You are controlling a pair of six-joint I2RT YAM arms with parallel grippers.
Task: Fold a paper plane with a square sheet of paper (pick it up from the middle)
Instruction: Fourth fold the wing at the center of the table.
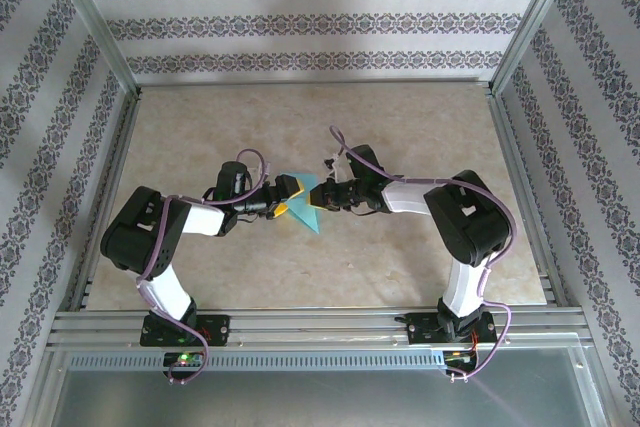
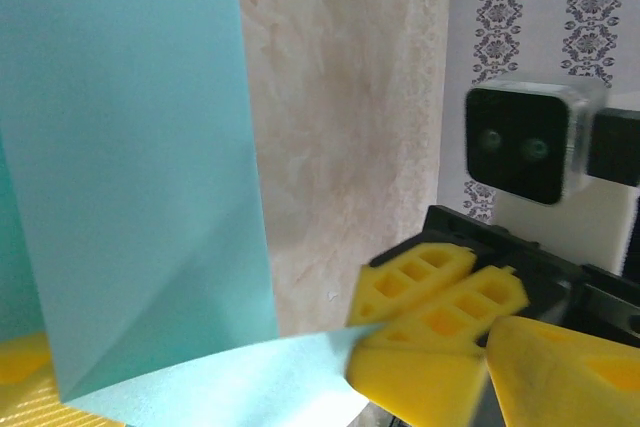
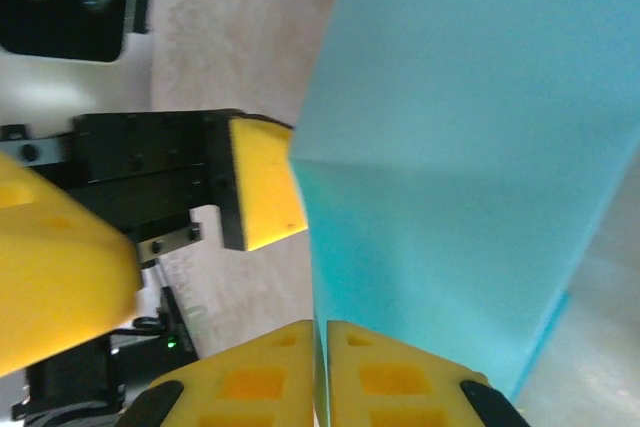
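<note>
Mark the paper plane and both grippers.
paper plane [image 3: 450, 147]: right wrist view, flat blue face
right gripper [image 3: 321, 347]: right wrist view, between its closed fingers
left gripper [image 1: 287, 199]: top view, between its spread fingers

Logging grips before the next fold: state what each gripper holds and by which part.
The right gripper pinches the light-blue folded paper plane at one edge; the left gripper is open.

Robot lab test cell — aluminium frame [image 1: 320, 319], wallpapered walls [image 1: 320, 7], marble-look tabletop [image 1: 300, 122]
</note>
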